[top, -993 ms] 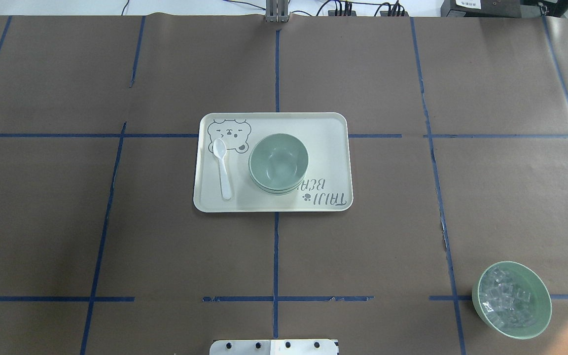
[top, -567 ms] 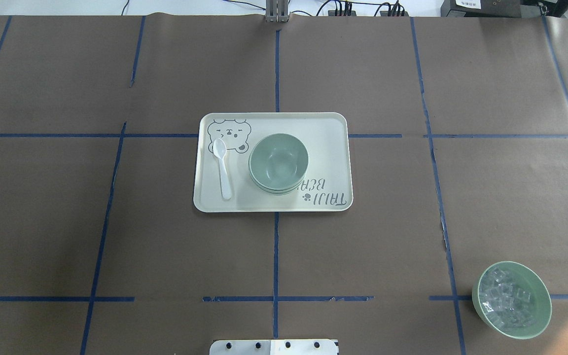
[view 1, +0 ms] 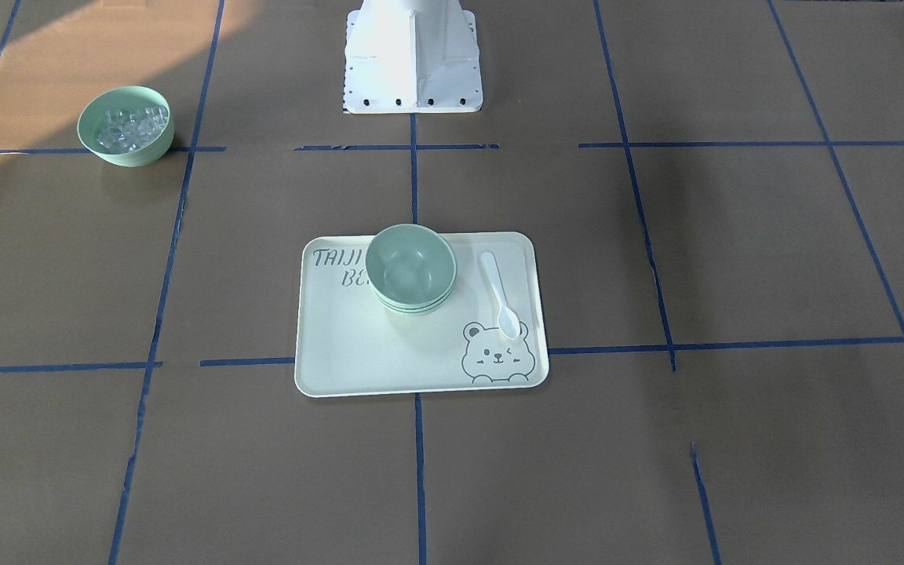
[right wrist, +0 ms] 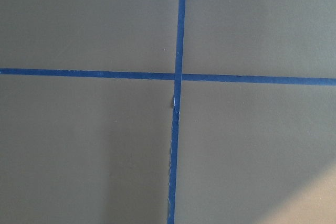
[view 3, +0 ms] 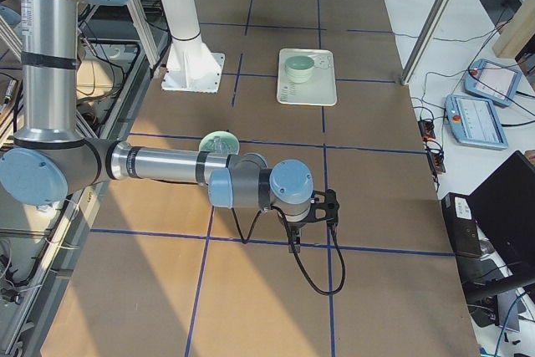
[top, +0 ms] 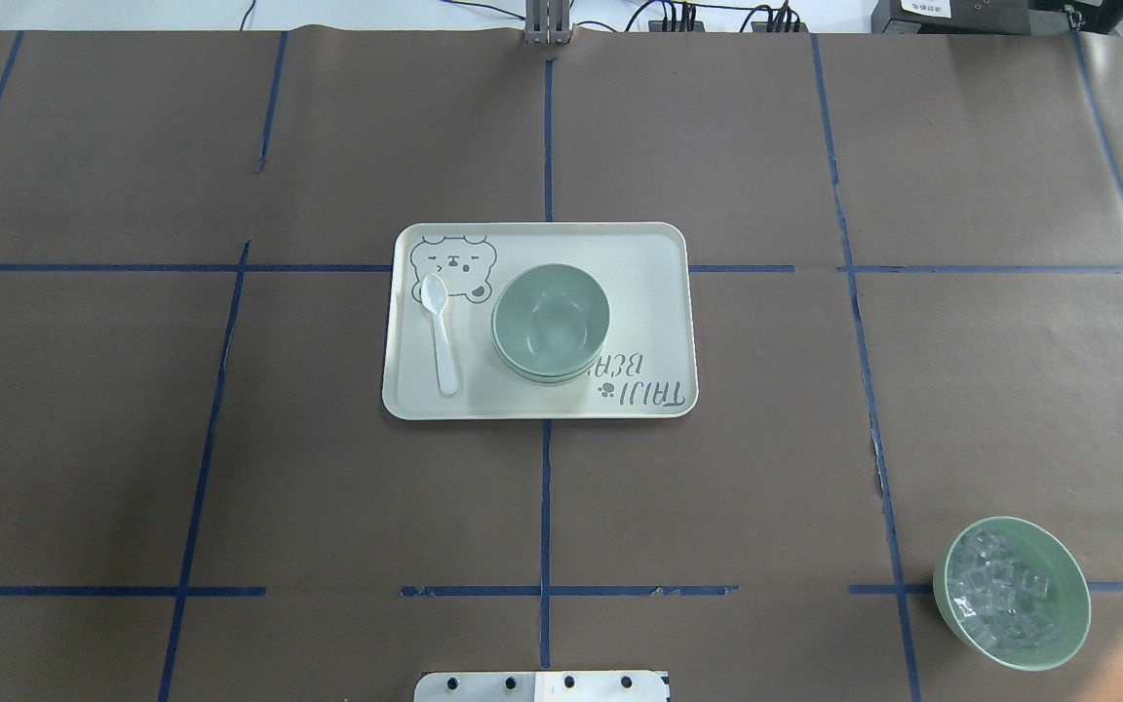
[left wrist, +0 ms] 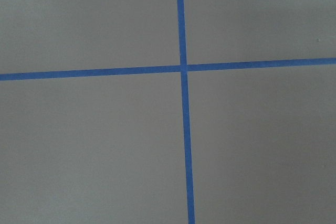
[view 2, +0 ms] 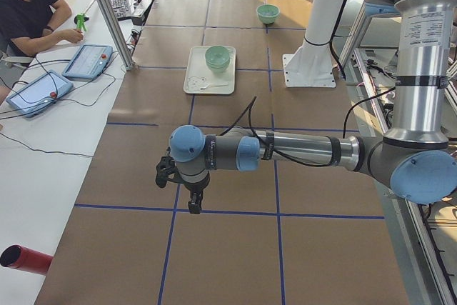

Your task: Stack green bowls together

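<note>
Sitting nested in one stack on the tray (top: 649, 253), the green bowls (top: 550, 322) have a white spoon (top: 442, 336) beside them. The left hand (view 2: 194, 207) and right hand (view 3: 294, 244) hang above the surface (top: 230, 439), well apart from the bowls; clenched or released, I cannot tell.

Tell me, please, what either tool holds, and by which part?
Nothing appears held: left tool and right tool hang far from the green bowls on the tray.
</note>
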Motion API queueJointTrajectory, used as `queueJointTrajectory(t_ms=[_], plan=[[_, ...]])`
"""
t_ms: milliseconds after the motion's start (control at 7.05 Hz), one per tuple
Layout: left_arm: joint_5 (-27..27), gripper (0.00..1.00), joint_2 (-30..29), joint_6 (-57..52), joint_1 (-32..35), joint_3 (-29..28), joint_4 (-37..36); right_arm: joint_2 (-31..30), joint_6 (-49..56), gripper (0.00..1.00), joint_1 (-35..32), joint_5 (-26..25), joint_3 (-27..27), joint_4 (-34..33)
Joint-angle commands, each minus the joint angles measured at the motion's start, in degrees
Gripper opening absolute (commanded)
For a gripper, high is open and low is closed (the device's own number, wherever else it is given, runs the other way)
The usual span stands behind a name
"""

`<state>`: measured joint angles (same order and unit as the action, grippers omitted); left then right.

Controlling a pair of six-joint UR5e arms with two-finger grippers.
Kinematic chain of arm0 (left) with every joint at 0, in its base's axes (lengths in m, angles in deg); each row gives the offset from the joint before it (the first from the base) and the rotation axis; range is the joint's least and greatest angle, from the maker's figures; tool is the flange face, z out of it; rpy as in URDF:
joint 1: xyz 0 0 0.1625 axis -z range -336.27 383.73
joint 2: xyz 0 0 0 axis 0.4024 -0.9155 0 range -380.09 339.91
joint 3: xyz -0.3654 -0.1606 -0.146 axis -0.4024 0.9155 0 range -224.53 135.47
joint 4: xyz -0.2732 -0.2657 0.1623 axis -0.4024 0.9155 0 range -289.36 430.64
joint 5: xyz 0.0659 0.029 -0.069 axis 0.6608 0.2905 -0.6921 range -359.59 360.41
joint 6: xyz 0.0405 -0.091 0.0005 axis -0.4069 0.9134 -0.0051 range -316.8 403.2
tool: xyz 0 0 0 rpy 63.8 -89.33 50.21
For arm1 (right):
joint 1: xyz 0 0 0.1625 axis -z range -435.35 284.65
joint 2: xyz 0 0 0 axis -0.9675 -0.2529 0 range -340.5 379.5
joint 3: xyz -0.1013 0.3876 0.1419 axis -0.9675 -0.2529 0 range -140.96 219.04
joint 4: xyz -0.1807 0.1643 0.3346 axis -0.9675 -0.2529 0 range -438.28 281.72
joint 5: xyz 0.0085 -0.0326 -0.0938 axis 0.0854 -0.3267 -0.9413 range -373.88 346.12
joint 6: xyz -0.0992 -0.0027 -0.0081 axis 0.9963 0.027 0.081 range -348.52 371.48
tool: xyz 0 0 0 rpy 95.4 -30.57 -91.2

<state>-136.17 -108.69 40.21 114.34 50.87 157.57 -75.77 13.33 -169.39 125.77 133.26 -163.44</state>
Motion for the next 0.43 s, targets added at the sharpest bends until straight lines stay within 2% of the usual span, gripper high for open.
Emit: queueJointTrajectory(t_ms=[0, 284], plan=[[0.00, 1.00, 0.00, 0.00, 0.00, -0.04, 0.00, -0.09, 0.00, 1.00, 0.00, -0.09, 0.00, 0.00], [0.00, 1.00, 0.00, 0.00, 0.00, 0.05, 0.00, 0.00, 0.00, 1.00, 0.00, 0.09, 0.00, 0.00]])
